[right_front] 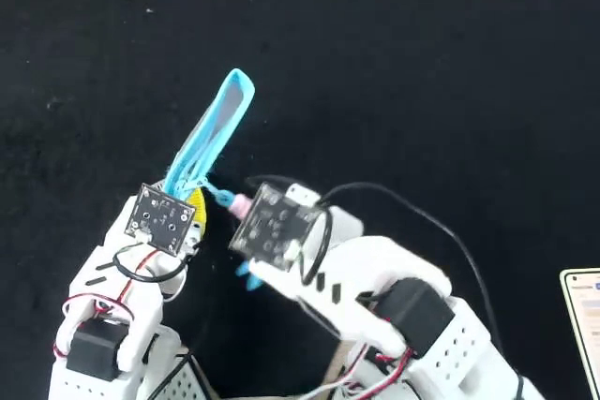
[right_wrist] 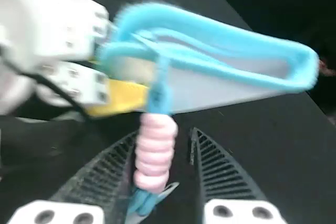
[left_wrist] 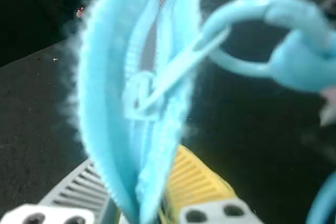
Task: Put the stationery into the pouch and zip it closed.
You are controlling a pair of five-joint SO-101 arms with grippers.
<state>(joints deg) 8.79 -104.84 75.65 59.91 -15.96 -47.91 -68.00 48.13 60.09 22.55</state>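
A fuzzy light-blue pouch (right_front: 212, 133) is held up off the black table, tilted, with its mouth gaping. My left gripper (right_front: 187, 197) is shut on the pouch's near end, and the left wrist view shows the pouch (left_wrist: 105, 103) pinched between the grey and yellow fingers (left_wrist: 197, 179). My right gripper (right_wrist: 160, 145) is part open around a stationery piece with a pink ribbed grip (right_wrist: 154, 153) and light-blue ends. Its blue tip touches the pouch (right_wrist: 236, 40) at the zipper end, next to my left gripper (right_wrist: 113, 85). The piece's blue loop (left_wrist: 252, 35) hangs beside the pouch mouth.
Black cloth covers the table (right_front: 422, 91), with open room to the far side and right. A phone with a lit screen lies at the right edge. The right arm's black cable (right_front: 412, 213) arcs over its body.
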